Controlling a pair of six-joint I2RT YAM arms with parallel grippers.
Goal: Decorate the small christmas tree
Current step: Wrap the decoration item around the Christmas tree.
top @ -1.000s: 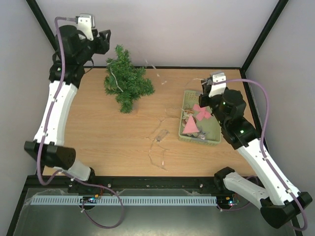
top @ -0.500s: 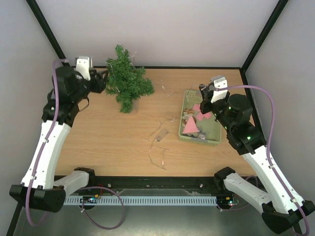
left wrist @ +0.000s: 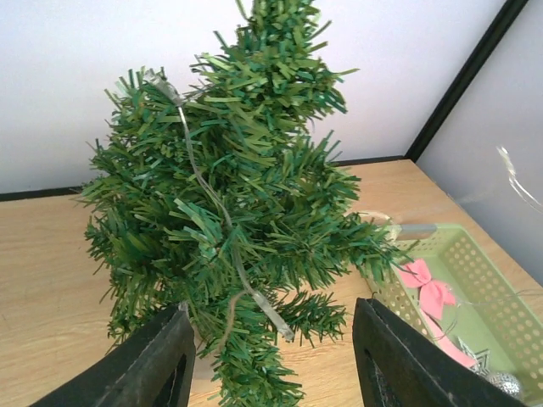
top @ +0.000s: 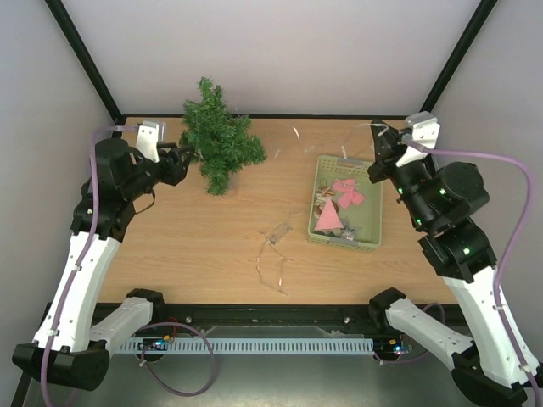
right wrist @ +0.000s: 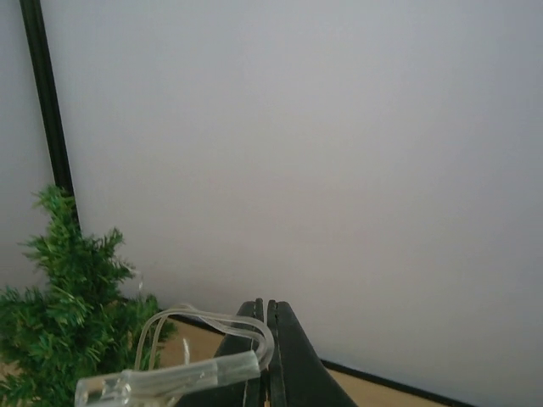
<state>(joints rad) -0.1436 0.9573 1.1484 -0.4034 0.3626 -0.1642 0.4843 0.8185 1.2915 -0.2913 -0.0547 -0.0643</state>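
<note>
**A:** How far along is the decorating?

**B:** It looks barely begun. The small christmas tree (top: 219,144) stands upright at the far left of the table (top: 170,246), close to the back wall. 1 strand of the clear light string (left wrist: 206,182) runs down over its branches. The rest of the string trails loosely across the middle of the table.

**A:** And the ornaments?

**B:** None can be seen on the tree. The pink bow (top: 346,191) and the pink triangular ornament (top: 329,217) lie in the pale green basket (top: 344,245) on the right. Some small silvery pieces lie at the basket's near end. Most of the job appears to be left: winding the string properly, then hanging those pieces.

**A:** What are the 2 arms doing?

**B:** The left gripper (top: 187,158) reaches to just left of the tree and points at its lower branches. Its jaws are parted and nothing is grasped. From its wrist camera the 2 fingers flank the tree's base without clearly touching it.

**A:** And the right one?

**B:** The right gripper (right wrist: 266,309) is raised at the far right, above the basket's far end, and it points towards the back wall. Its jaws are clenched on a looped end of the light string. That end could probably be carried left towards the tree, though the slack might snag on the basket.
</note>
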